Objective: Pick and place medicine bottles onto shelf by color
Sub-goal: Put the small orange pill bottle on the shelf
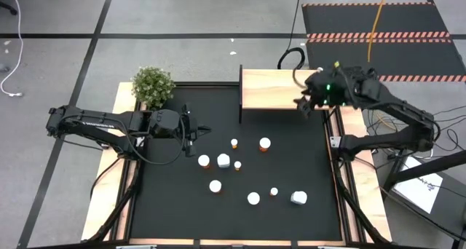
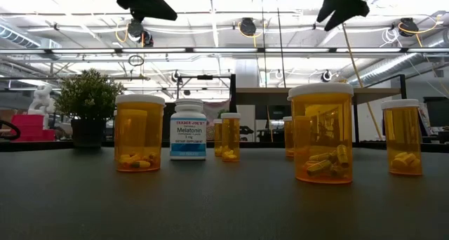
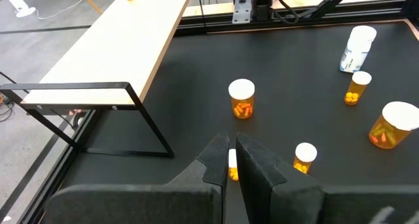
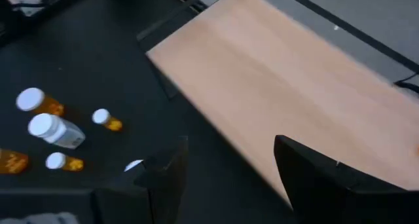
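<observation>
high view: bottles [image 1: 223, 161] upright on mat; left tool [image 1: 198, 134] together, right tool [image 1: 304, 103] apart over shelf [image 1: 269, 89].

A green bushy potted plant [image 1: 153, 86] in a dark pot stands at the far left corner of the black table mat [image 1: 284, 169], on the pale wooden side rail. Beyond the table, a dark floor mat with red-and-white striped edges [image 1: 375, 22] lies on the grey floor, crossed by an orange cable [image 1: 376, 20].

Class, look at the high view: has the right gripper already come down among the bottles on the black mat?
No. The right gripper is over the shelf, while the bottles stand apart on the mat.
</observation>
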